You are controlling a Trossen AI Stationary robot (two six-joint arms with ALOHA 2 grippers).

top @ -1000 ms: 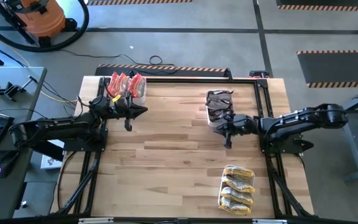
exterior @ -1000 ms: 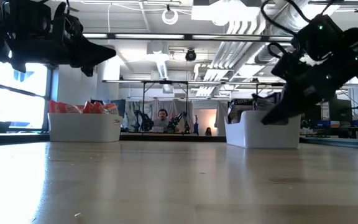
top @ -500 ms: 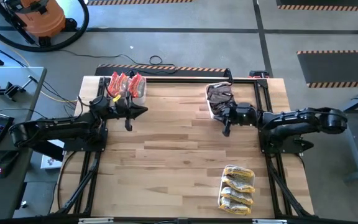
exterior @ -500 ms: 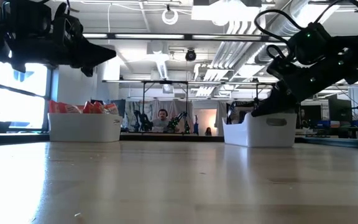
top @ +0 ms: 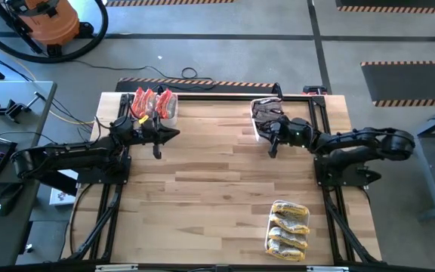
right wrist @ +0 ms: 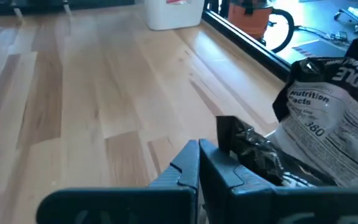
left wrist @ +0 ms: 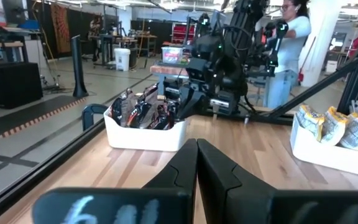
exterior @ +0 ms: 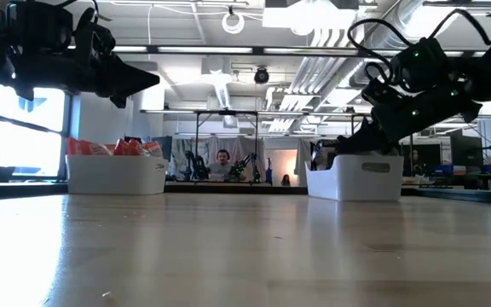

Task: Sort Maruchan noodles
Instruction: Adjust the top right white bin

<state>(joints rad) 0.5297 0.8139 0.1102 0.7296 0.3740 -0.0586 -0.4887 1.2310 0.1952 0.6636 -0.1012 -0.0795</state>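
Red-orange noodle packets stand in a white bin at the far left. Dark brown-silver packets fill a white bin at the far right. Yellow-white packets lie in a bin at the near right. My left gripper is shut and empty, hovering beside the red packets' bin. My right gripper is shut, slanting down at the near end of the dark packets' bin, beside a packet's crinkled end. My right gripper's shut fingers stand close against the near end of the dark packets' bin. The gripper's own body hides the place, and I cannot tell whether the fingers touch the bin or a packet.
Bare wooden tabletop stretches between the three bins. Dark frame rails run along the table's edges. A person stands beyond the table's right side in the left wrist view.
My right gripper has gone toward the table's far edge and a little to the left, staying shut. The bin of dark packets has slid along the table toward the far edge with it.
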